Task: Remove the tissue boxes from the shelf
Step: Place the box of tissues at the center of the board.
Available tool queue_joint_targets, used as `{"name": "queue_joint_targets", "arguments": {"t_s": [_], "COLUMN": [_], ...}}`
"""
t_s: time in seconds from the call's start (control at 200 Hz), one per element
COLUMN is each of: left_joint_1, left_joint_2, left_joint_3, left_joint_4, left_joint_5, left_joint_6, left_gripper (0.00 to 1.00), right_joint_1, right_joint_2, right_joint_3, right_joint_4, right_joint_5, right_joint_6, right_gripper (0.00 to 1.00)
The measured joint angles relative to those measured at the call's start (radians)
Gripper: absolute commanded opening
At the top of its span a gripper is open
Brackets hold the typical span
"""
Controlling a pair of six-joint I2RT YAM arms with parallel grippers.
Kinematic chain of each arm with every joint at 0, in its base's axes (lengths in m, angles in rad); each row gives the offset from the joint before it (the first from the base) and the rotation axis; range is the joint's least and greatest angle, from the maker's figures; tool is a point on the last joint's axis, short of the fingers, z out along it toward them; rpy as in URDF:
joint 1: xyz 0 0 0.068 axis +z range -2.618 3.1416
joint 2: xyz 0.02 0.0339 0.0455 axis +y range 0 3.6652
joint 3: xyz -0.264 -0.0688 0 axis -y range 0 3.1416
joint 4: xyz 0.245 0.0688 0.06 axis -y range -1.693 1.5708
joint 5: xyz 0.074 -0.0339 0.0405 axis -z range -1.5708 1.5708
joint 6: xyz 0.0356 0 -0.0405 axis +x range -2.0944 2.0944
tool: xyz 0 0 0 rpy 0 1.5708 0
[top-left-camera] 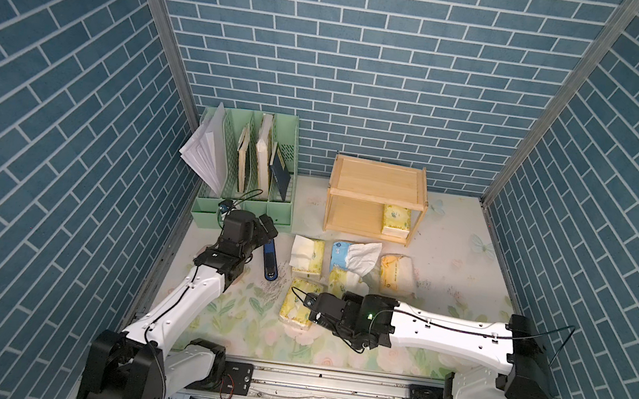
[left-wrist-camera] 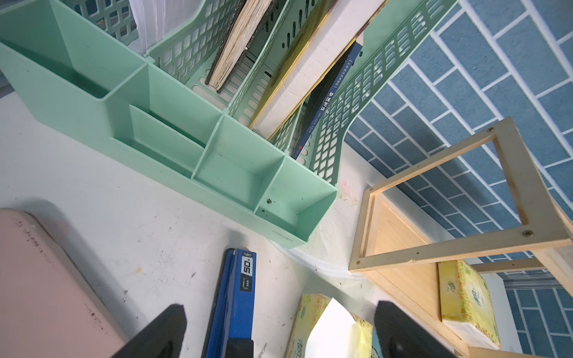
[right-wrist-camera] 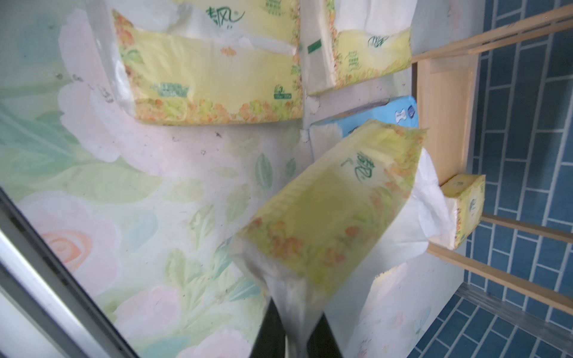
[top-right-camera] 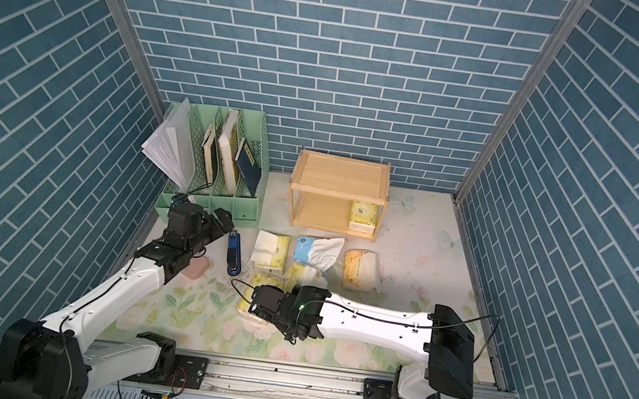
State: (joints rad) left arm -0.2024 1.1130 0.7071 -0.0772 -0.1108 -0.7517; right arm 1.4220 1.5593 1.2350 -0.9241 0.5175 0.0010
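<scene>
The wooden shelf point(top-left-camera: 379, 179) point(top-right-camera: 338, 173) stands at the back. One yellow-green tissue box point(top-left-camera: 395, 220) point(left-wrist-camera: 468, 303) point(right-wrist-camera: 465, 207) lies on its lower board, at the right end. My right gripper point(right-wrist-camera: 294, 313) is shut on the plastic end of another yellow-green tissue box point(right-wrist-camera: 335, 210) point(top-left-camera: 337, 280), held tilted above the table in front of the shelf. Lying on the table are two yellow-green boxes point(top-left-camera: 298, 302) point(top-left-camera: 308, 257), a blue-and-white one point(top-left-camera: 340, 251) and an orange-yellow one point(top-left-camera: 396, 275). My left gripper point(top-left-camera: 270, 225) point(left-wrist-camera: 282, 322) hangs open over the stapler, holding nothing.
A mint green file organizer point(top-left-camera: 244, 182) with papers and books stands at the back left. A blue stapler point(top-left-camera: 271, 261) point(left-wrist-camera: 235, 303) lies beside the left gripper, and a pink case point(top-right-camera: 195, 268) lies under the left arm. A metal rail point(top-left-camera: 326, 386) runs along the front edge.
</scene>
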Motion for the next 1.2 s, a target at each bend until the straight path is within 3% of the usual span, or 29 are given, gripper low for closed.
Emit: {"name": "queue_joint_targets", "arguments": {"t_s": [0.33, 0.83, 1.2], "left_joint_1": [0.0, 0.0, 0.0], "left_joint_2": [-0.004, -0.004, -0.005], "left_joint_3": [0.0, 0.0, 0.0], "left_joint_4": [0.0, -0.009, -0.022], "left_joint_5": [0.0, 0.0, -0.001], "left_joint_6": [0.0, 0.0, 0.0], "left_gripper": [1.0, 1.0, 1.0], "right_joint_1": [0.055, 0.057, 0.054], "right_joint_2": [0.066, 0.218, 0.245], "right_joint_3": [0.0, -0.006, -0.018], "right_joint_4": [-0.057, 0.016, 0.043], "right_joint_5": [-0.085, -0.06, -0.077], "right_joint_6": [0.074, 0.058, 0.028], "right_gripper": [0.06, 0.13, 0.59]}}
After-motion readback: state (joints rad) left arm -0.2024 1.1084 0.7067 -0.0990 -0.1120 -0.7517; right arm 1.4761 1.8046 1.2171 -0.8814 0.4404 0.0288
